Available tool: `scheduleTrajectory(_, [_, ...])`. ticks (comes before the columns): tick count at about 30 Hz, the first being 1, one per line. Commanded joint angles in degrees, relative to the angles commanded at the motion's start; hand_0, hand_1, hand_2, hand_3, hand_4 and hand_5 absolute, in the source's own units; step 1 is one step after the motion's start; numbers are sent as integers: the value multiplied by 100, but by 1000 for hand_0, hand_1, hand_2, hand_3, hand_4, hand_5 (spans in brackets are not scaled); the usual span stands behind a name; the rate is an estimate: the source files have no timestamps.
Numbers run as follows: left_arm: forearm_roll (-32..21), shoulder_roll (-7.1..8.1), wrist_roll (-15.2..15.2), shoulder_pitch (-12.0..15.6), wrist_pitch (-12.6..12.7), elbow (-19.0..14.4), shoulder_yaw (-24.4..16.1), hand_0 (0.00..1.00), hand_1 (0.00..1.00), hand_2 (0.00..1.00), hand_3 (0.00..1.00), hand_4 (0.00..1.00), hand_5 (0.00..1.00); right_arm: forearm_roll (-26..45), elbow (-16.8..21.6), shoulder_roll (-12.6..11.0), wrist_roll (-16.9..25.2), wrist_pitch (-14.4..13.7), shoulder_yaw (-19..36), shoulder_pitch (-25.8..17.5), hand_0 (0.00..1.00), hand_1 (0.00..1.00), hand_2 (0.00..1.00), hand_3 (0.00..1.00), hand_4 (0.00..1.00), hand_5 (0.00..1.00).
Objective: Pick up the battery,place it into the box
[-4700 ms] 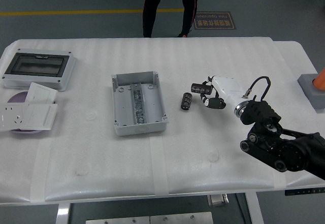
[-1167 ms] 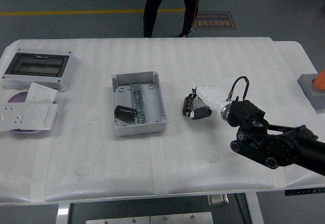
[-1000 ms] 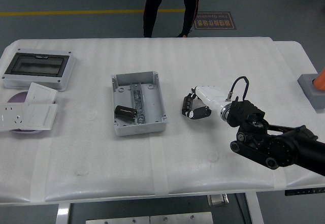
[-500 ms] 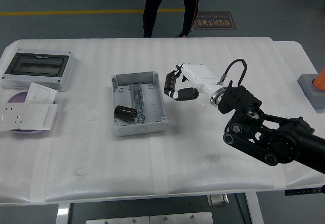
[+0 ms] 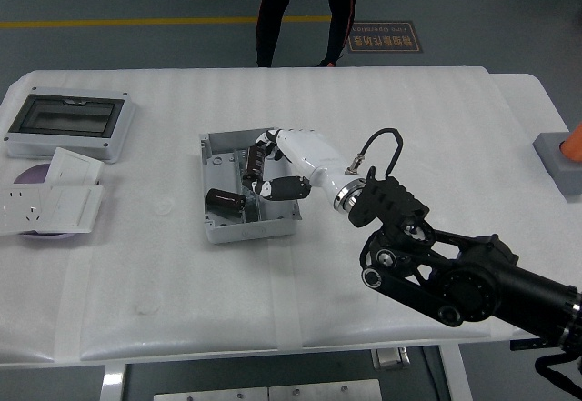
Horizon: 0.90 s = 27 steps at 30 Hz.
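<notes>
Right arm black, entering from lower right, reaching up-left; white forearm shell extends over the grey box (image 5: 215, 229). Right hand (image 5: 264, 172) above box interior, fingers curled around the battery (image 5: 252, 162). Left arm out of view

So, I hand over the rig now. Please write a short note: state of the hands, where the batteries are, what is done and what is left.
Right hand: over the open grey box, fingers shut on a black battery, not yet released.
Left hand: not in view.
Done: one battery already lies inside the box, near its front left.
Left: let the held battery go into the box, then draw the arm back.
A person stands at the far side, one hand partly in view.
</notes>
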Motion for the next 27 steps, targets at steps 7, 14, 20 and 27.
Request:
scheduleTrajectory(7, [3,3,9,-9,-9,1,-10,567,655,553,520,494,449,29,-182,2,-12,-3,-70,13,998,998,998,998,982,503])
scheduleTrajectory(14, [-14,1,-1,-18,-7,4,7,567,655,548,520,492,447,356,-248,-151,97,-91,49,-1,998,998,998,998,998,533])
scheduleTrajectory(20, [-37,0,-20,-5,15,4,19,567,655,547,520,488,443,1059,-42,-735,493,-491,773,-87,998,998,998,998,998,545])
scheduleTrajectory(27, [-63,5,5,42,17,-4,28,566,655,546,521,485,437,1825,-87,-1568,968,-508,1799,-270,998,998,998,998,998,578])
